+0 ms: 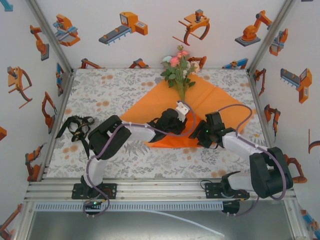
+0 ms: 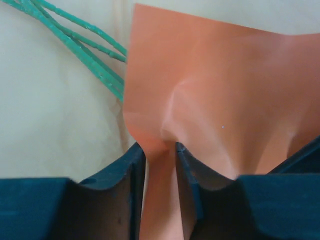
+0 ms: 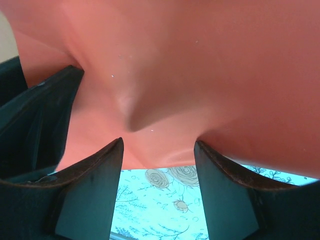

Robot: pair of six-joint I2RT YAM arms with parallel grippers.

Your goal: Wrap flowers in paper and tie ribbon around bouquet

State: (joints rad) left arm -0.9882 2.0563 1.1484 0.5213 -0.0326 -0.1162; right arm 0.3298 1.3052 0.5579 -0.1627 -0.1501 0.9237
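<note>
The orange paper [image 1: 212,97] lies spread on the table. The flowers [image 1: 180,65] rest on its far corner, stems pointing toward me. My left gripper [image 1: 181,109] hovers at the paper's middle. In the left wrist view a raised fold of paper [image 2: 225,90] stands in the narrow gap of that gripper [image 2: 160,147], whose jaws are slightly apart; green stems [image 2: 85,45] run at the upper left. My right gripper [image 1: 199,131] is at the paper's near edge. It [image 3: 159,142] is open, with the paper [image 3: 200,65] sagging over its fingertips. The black ribbon [image 1: 75,125] lies at the left.
The floral tablecloth [image 3: 170,200] shows between the right fingers, below the paper's edge. White walls with orange robot prints and metal posts [image 1: 50,30] close in the table on three sides. The two wrists sit close together over the near half of the paper.
</note>
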